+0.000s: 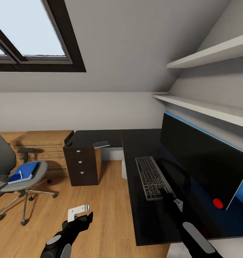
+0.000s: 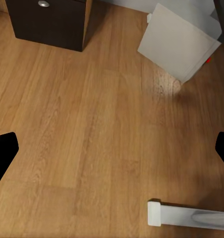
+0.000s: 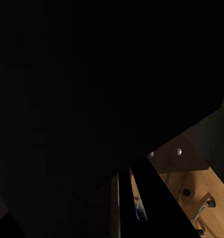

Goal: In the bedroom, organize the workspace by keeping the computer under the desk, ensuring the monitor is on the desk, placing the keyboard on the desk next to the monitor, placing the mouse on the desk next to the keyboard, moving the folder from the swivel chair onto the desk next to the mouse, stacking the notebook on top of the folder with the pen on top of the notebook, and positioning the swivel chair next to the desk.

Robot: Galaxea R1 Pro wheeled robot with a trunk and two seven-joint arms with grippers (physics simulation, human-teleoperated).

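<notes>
— Wood floor [image 1: 110, 200] runs under us, and nearest in the head view we see our left claw [image 1: 86, 214] hanging over it, off the table's near edge. What do we make of its jaws?

— In the left wrist view its two dark fingertips [image 2: 3, 153] sit at opposite edges with bare boards between, so we call it spread open and holding nothing. The computer [image 2: 179, 42] lies ahead of it on the floor as a pale grey box, beside the dark drawer unit [image 2: 47, 22].

— And our right claw [image 1: 167, 196]?

— It rests low over the glossy black table [image 1: 143, 222], right at the near end of the keyboard [image 1: 152, 177]. We cannot tell whether it is open or closed; its own camera is almost all black.

— Then the keyboard lies lengthwise on the table, just beside the monitor [image 1: 200, 161], which stands along the right wall under two white shelves [image 1: 207, 104].

— Off to our left, well apart from the table, the chair [image 1: 14, 172] stands on the floor. The blue folder [image 1: 24, 171] lies on its seat, and the white pen [image 1: 20, 174] lies on top of that. We cannot make out the notebook there.

— Farther back, the drawer unit [image 1: 80, 166] sits under the table's far wing, with a small dark lump [image 1: 68, 144] on the top near its corner, too small for us to name, and a thin grey slab [image 1: 101, 144] close by.

— Behind the chair we see low wooden shelving [image 1: 42, 145] against the wall, and a skylight [image 1: 24, 32] above.
</notes>
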